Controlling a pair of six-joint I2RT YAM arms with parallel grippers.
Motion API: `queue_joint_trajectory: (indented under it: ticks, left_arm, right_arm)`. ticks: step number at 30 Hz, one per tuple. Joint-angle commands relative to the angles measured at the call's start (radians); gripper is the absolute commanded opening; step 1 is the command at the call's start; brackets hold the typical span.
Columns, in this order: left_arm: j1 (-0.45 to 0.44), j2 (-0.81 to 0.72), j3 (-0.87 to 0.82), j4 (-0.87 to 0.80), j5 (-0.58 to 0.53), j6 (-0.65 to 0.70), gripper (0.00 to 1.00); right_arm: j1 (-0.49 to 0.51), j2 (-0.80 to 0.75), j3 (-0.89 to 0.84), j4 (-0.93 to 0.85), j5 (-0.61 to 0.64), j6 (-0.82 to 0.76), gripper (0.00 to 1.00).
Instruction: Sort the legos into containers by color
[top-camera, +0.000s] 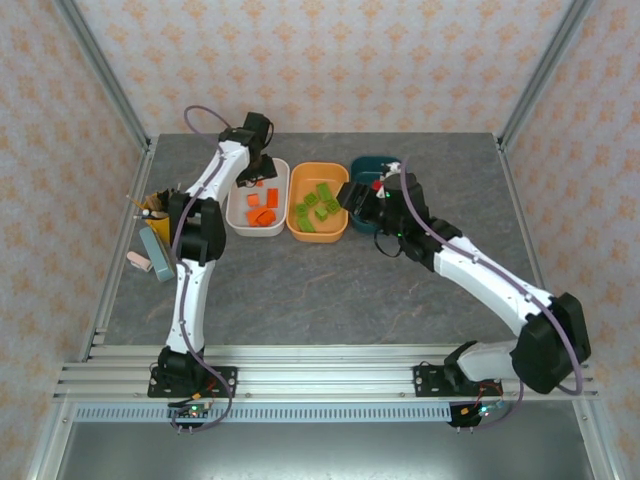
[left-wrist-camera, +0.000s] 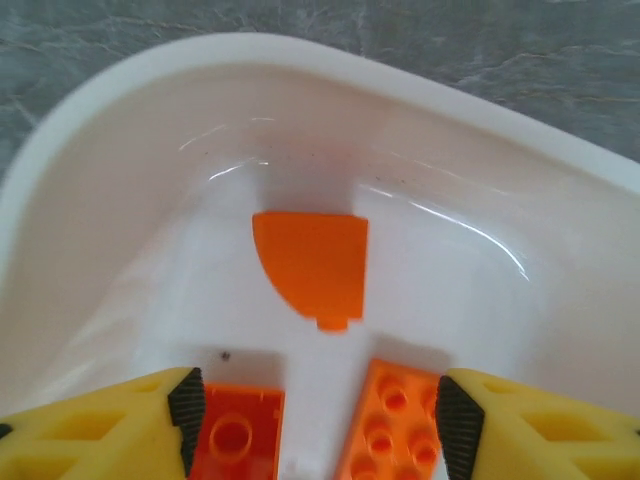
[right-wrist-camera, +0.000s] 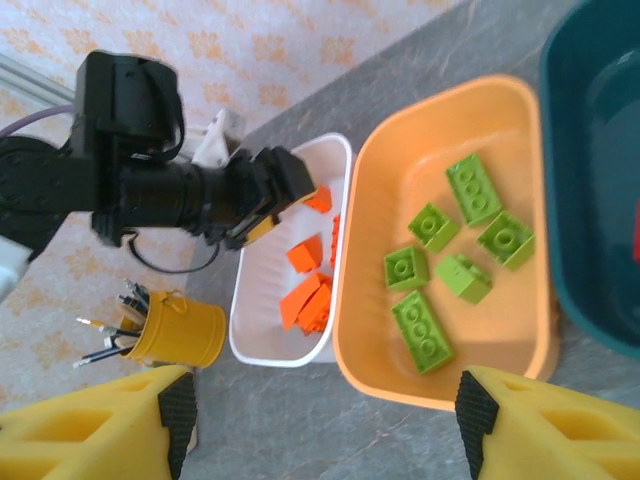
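Now left hand (left-wrist-camera: 320, 425) gapes above orange legos (left-wrist-camera: 310, 262) inside white tub (left-wrist-camera: 330, 60)

Orange legos (right-wrist-camera: 305, 253) lie in the white tub (right-wrist-camera: 260, 330), green legos (right-wrist-camera: 421, 330) in the orange tub (right-wrist-camera: 440, 110). The teal tub (right-wrist-camera: 590, 200) sits alongside.

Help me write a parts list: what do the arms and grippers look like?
The left arm and right arm are white with bulky black joints. A thin purple cable loops along each. The left gripper and right gripper have blocky yellow fingers tipped with black pads.
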Motion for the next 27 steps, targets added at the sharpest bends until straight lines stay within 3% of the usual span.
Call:
queue_joint_trajectory:
  ticks: [1,3,4,5,9,12,14,17,18,20,22,27]
  left_arm:
    - [-0.038,-0.254,-0.122,0.027,-0.054,-0.026,0.76]
    - [-0.056,-0.387,-0.273,0.091,-0.050,-0.039,0.99]
    - [-0.066,-0.463,-0.359,0.128,-0.041,-0.044,1.00]
    - [-0.079,-0.547,-0.443,0.159,-0.037,-0.048,1.00]
    - [-0.110,-0.821,-0.757,0.256,-0.005,-0.039,1.00]
    - [-0.116,-1.027,-0.978,0.284,-0.015,-0.023,1.00]
    - [-0.122,-1.160,-1.091,0.266,-0.085,0.006,1.00]
    - [-0.183,-1.351,-1.282,0.300,-0.387,0.000,1.00]
    - [-0.189,-1.408,-1.342,0.342,-0.428,0.012,1.00]
    - [-0.189,-1.526,-1.499,0.462,-0.452,0.081,1.00]
    - [-0.188,-1.595,-1.605,0.527,-0.497,0.151,1.00]
    - [-0.167,-1.640,-1.746,0.662,-0.553,0.287,1.00]
  right_arm:
    - [-0.013,-0.092,0.039,-0.107,0.108,-0.131,0.74]
    - [-0.016,-0.097,0.068,-0.222,0.170,-0.160,0.87]
    - [-0.020,-0.097,0.097,-0.310,0.211,-0.159,0.96]
    - [-0.024,-0.096,0.125,-0.393,0.245,-0.158,1.00]
    - [-0.026,-0.097,0.175,-0.618,0.367,-0.155,1.00]
    - [-0.026,-0.208,0.087,-0.570,0.367,-0.183,1.00]
    - [-0.027,-0.287,0.022,-0.522,0.418,-0.183,1.00]
    - [-0.028,-0.296,0.015,-0.585,0.604,-0.135,1.00]
    - [-0.028,-0.296,0.001,-0.582,0.664,-0.122,1.00]
    - [-0.032,-0.328,-0.095,-0.461,0.725,-0.166,1.00]
    - [-0.032,-0.387,-0.262,-0.196,0.728,-0.290,1.00]
    - [-0.052,-0.399,-0.536,0.219,0.855,-0.477,1.00]
